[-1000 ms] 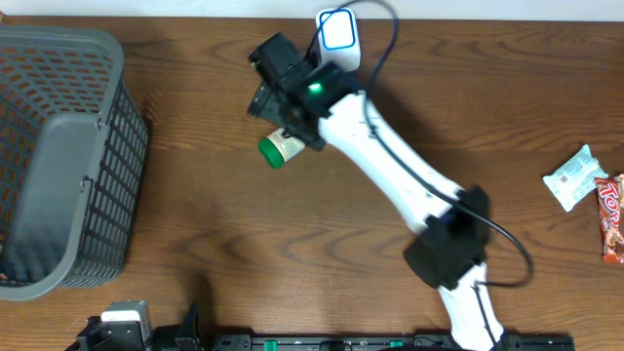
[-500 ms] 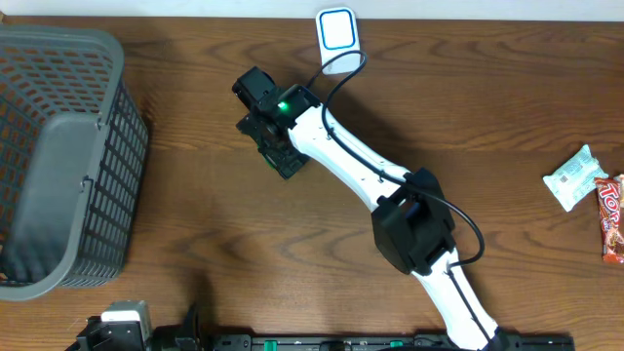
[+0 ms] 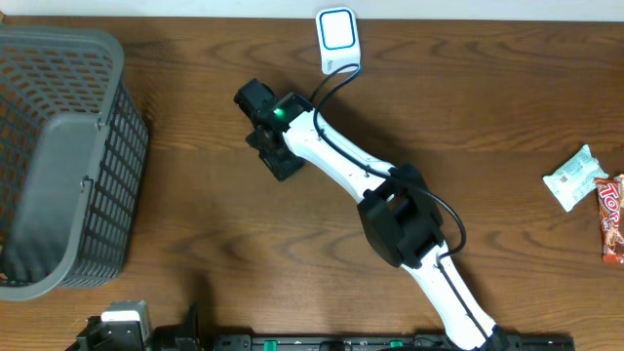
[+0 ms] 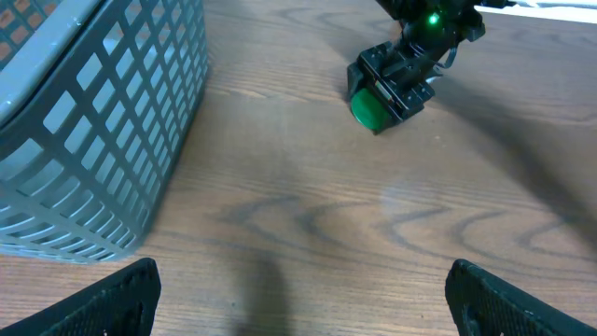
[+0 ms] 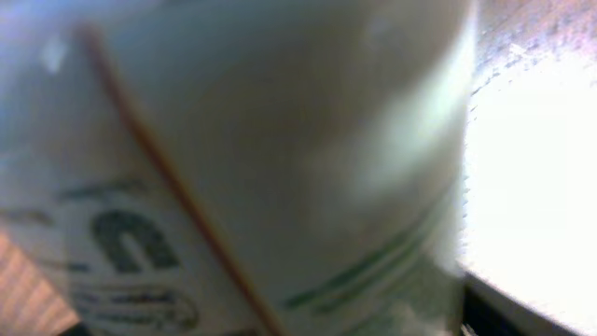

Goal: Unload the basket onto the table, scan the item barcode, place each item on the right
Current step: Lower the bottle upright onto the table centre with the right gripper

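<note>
The item is a white bottle with a green cap (image 4: 367, 109), lying on its side on the wooden table. In the overhead view my right gripper (image 3: 276, 156) sits over it and hides it. In the left wrist view the black fingers hug the bottle's sides, with the cap sticking out toward the camera. The bottle's printed label (image 5: 261, 159) fills the right wrist view, blurred and very close. The white scanner with a blue frame (image 3: 337, 39) stands at the table's far edge. My left gripper (image 4: 308, 303) hangs open over bare wood near the front.
A grey mesh basket (image 3: 58, 156) fills the left side and is also close on the left in the left wrist view (image 4: 93, 121). A white snack packet (image 3: 575, 177) and a red candy bar (image 3: 611, 219) lie at the far right edge.
My right gripper came down and left from beside the scanner onto the bottle, now covering it, and its jaws have narrowed around it. The left arm has not moved.
</note>
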